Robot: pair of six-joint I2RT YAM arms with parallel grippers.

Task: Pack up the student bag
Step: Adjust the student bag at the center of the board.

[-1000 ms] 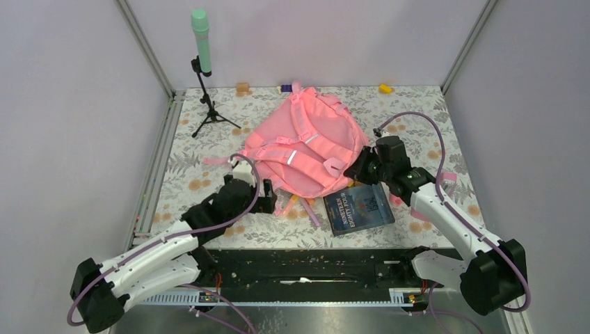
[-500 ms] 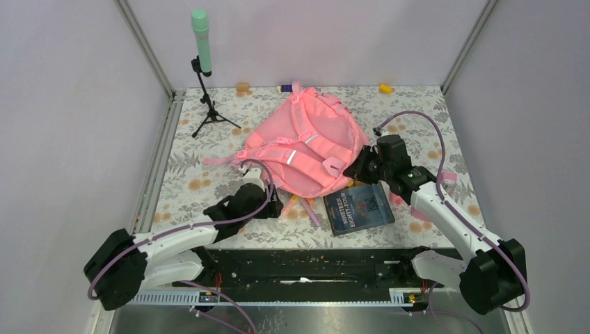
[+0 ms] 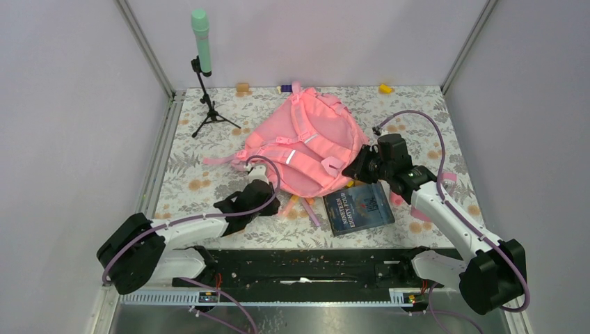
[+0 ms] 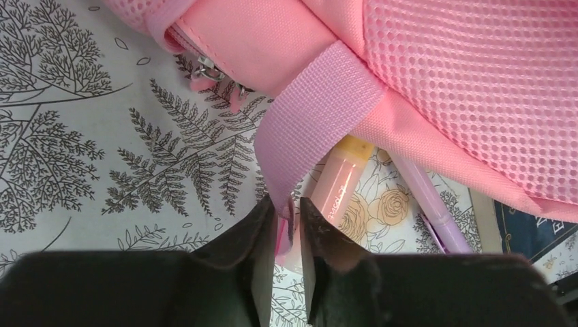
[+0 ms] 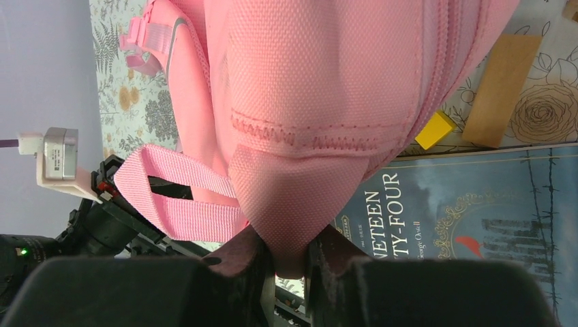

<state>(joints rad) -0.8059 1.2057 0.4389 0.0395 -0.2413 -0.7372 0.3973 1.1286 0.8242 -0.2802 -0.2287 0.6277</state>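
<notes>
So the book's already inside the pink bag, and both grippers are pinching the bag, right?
Not inside: the book lies on the table by the bag, as the top view shows. The left gripper and right gripper do pinch the bag.

Top external: high, from the near side, looking down over the whole bench (image 3: 188, 182). Left wrist: very close, past the left gripper (image 4: 286, 212) at bottom centre, onto the student bag (image 4: 477, 82) edge. Right wrist: equally close, past the right gripper (image 5: 286, 257). All three share student bag and book (image 3: 358, 207).
</notes>
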